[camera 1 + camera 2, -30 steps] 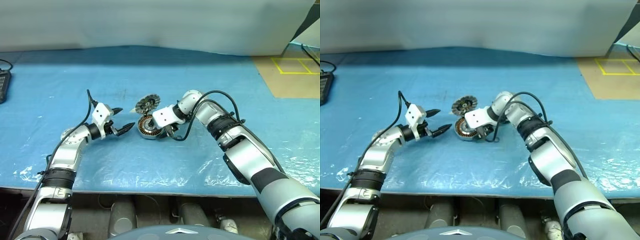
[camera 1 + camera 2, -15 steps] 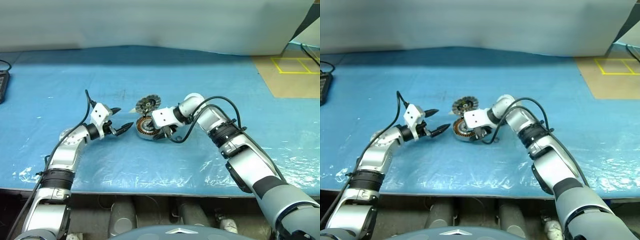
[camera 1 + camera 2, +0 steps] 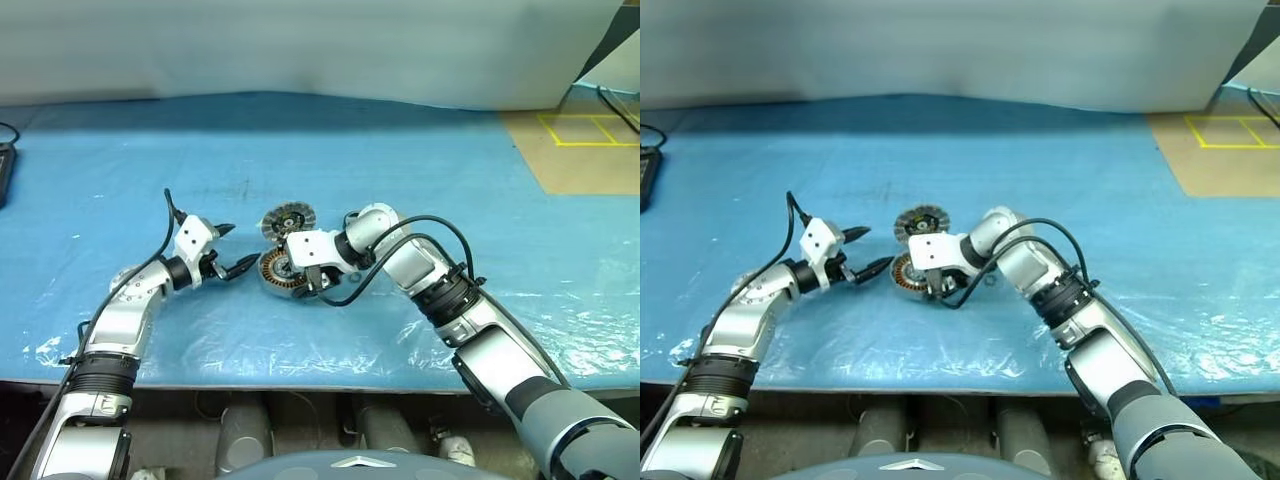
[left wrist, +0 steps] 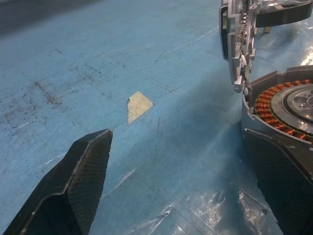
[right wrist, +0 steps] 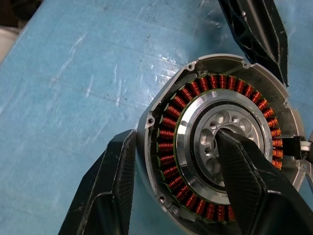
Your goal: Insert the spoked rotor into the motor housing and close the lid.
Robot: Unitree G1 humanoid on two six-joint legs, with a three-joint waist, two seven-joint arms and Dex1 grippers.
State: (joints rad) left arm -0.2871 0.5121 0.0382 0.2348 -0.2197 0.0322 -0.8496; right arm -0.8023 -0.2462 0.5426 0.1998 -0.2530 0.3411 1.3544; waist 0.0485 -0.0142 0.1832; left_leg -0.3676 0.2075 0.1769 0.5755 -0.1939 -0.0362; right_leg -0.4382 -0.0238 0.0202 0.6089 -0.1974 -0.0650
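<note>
The motor housing [image 5: 161, 125], a silvery cup ringed with copper windings, lies on the blue table at the centre [image 3: 272, 277]. Inside the windings sits a shiny silver wheel with round holes, the spoked rotor [image 5: 208, 142]. My right gripper [image 5: 176, 139] is shut on the housing, with one finger outside the rim and the other in the rotor's centre. The lid [image 3: 283, 220], toothed face showing, stands tilted on edge just behind the housing [image 4: 239, 44]. My left gripper [image 3: 238, 247] is open just left of the housing, one finger [image 4: 283, 181] close to its rim.
A wrinkled blue plastic sheet [image 3: 420, 180] covers the table. A brown board with yellow tape [image 3: 580, 140] lies at the back right, and a black device [image 3: 4, 172] at the far left edge. A small pale patch [image 4: 138, 105] marks the sheet near the left gripper.
My right gripper narrowed onto the housing and pulled it nearer and leftward, toward the left gripper. The lid shifted along with it. The left gripper stayed about where it was.
</note>
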